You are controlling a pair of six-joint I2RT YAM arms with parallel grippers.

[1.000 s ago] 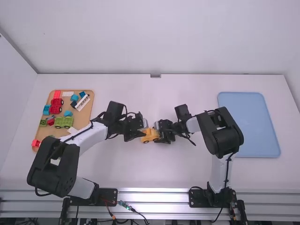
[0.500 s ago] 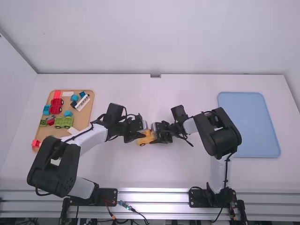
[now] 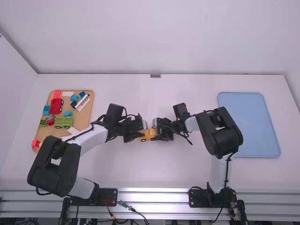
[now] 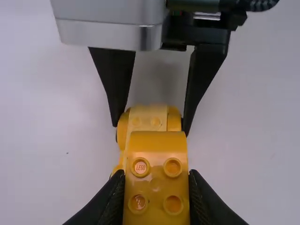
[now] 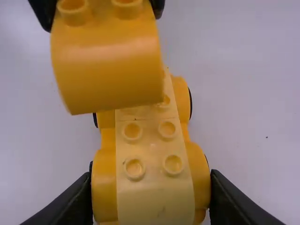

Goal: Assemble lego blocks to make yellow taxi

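In the high view my left gripper and my right gripper face each other mid-table, with the yellow car base between them. In the left wrist view my left gripper is shut on a studded, round-edged yellow block. My right gripper pinches the wheeled car base at its sides in the right wrist view. The yellow block is over the base's far end, tilted and hiding some studs. Whether block and base touch, I cannot tell.
At the left, an orange-brown tray holds red, blue, green and white blocks, including a green wheeled piece. A blue tray lies at the right. Both arms nearly meet in the middle.
My right gripper closed on the car base, hardly shifting from its place. My left gripper has hardly moved.
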